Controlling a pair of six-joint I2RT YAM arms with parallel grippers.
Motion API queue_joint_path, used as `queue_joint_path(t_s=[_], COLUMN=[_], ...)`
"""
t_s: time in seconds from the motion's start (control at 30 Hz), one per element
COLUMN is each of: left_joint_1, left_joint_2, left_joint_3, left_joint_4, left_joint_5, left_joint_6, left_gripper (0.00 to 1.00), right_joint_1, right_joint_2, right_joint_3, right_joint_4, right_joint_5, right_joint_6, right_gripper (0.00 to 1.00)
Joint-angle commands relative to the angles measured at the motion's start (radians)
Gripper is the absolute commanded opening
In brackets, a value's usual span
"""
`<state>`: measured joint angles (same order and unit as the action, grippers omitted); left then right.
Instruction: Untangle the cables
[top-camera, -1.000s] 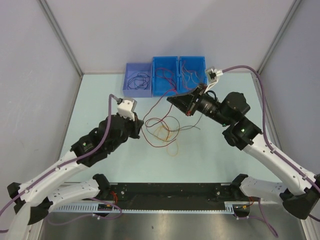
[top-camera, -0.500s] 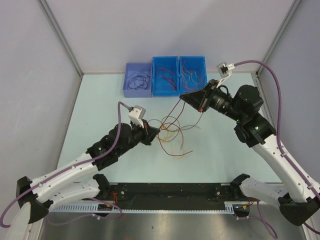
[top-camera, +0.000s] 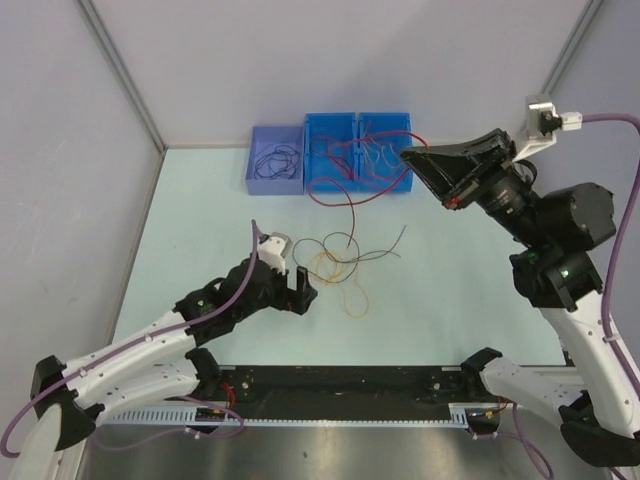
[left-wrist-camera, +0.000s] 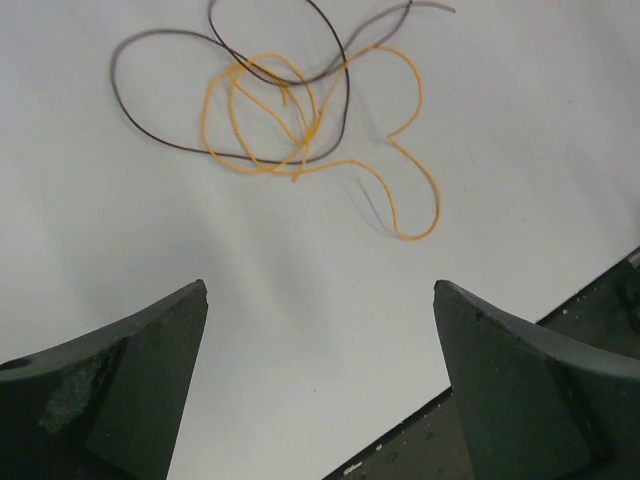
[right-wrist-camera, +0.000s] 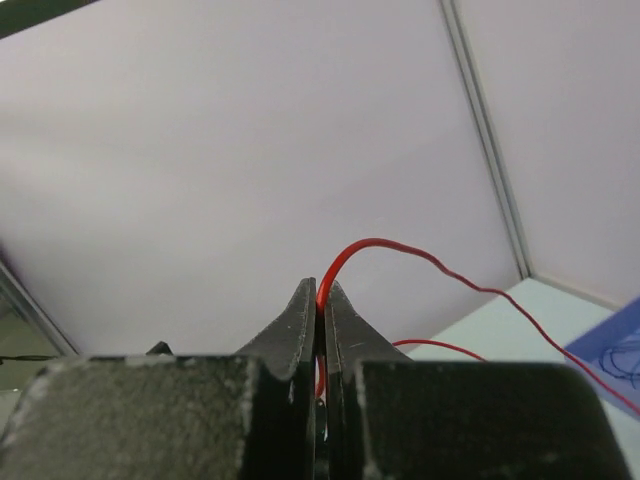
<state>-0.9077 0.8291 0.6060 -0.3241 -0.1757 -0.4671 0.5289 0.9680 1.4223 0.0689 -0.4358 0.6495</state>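
My right gripper (top-camera: 407, 153) is raised high at the back right, shut on a red cable (right-wrist-camera: 400, 247). That red cable (top-camera: 352, 212) hangs in a loop over the blue bins and reaches down to the table. An orange-yellow cable (top-camera: 345, 275) and a dark cable (top-camera: 372, 252) lie loosely crossed mid-table. My left gripper (top-camera: 303, 289) hovers low just left of them, open and empty. In the left wrist view the orange-yellow cable (left-wrist-camera: 300, 130) and dark cable (left-wrist-camera: 150, 130) lie ahead of the left gripper (left-wrist-camera: 320, 290).
A purple bin (top-camera: 256, 182) holding dark cables stands at the back. Beside it, two blue bins (top-camera: 333, 120) (top-camera: 405, 118) hold red cables. Grey walls close the left, back and right. A black rail (top-camera: 340, 380) runs along the near edge.
The left gripper has opened and drawn back toward the near side. The right arm has risen up and to the right, pulling the red cable out of the pile.
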Motion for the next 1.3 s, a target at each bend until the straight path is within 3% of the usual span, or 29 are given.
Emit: queue_joint_path(t_s=[0.0,0.33,0.6,0.9,1.27], left_joint_1=[-0.006,-0.06,-0.079,-0.08,-0.082], left_joint_2=[-0.057,-0.226,-0.352,-0.237,-0.098], left_joint_3=[0.121,0.196,0.176,0.314,0.412], left_joint_4=[-0.09,-0.046,0.078,0.137,0.155], left_joint_5=[-0.119,-0.165,-0.016,0.133,0.153], left_joint_6=[0.033,0.168,0.288,0.464,0.607], left_gripper=[1.0,1.0,1.0,0.96,1.0], right_joint_1=[0.034,0.046,0.046,0.054,0.078], right_joint_2=[0.005,0.021,0.037,0.074,0.089], right_joint_3=[0.015,0.013,0.013,0.015,0.013], right_joint_4=[0.011,-0.012,-0.035,-0.106,-0.113], right_joint_5=[0.011,0.026,0.012,-0.027,-0.06], right_joint_6=[-0.016,-0.031,-0.014,-0.021,-0.019], right_gripper=[0.0,0.0,0.0,0.0,0.0])
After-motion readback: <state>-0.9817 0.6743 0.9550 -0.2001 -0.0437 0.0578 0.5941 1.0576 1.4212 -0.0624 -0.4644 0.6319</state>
